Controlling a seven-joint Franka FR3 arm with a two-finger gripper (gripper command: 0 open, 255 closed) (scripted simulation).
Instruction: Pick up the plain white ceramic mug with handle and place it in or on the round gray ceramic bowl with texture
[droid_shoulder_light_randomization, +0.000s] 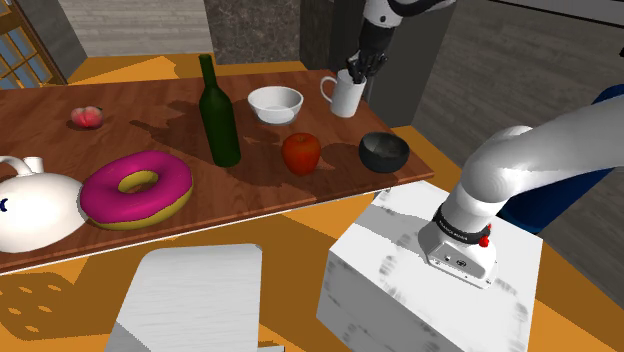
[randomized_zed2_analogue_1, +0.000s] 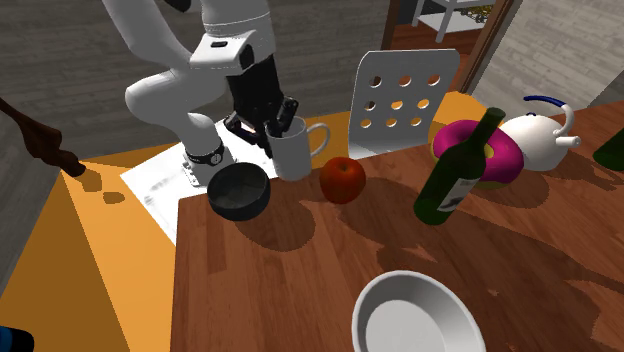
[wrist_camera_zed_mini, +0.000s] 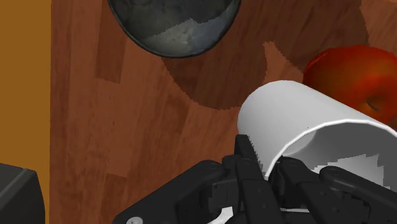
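Hanging from the black gripper (randomized_zed2_analogue_1: 281, 122) is a plain white mug (randomized_zed2_analogue_1: 291, 157), upright and smooth-sided. Its loop handle (randomized_zed2_analogue_1: 322, 140) sticks out at three o'clock in the second exterior view. The fingers pinch the mug's rim, one inside the cup and one outside. The mug is held in the air above the brown wooden table (randomized_zed2_analogue_1: 280, 280). A dark gray, mottled round bowl (randomized_zed2_analogue_1: 232, 205) sits at its eight o'clock and a red apple (randomized_zed2_analogue_1: 342, 180) at its four o'clock, both close by.

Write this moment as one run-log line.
jaws: shut on white mug rim | dark bowl: empty, apart from mug | placement: not yet done
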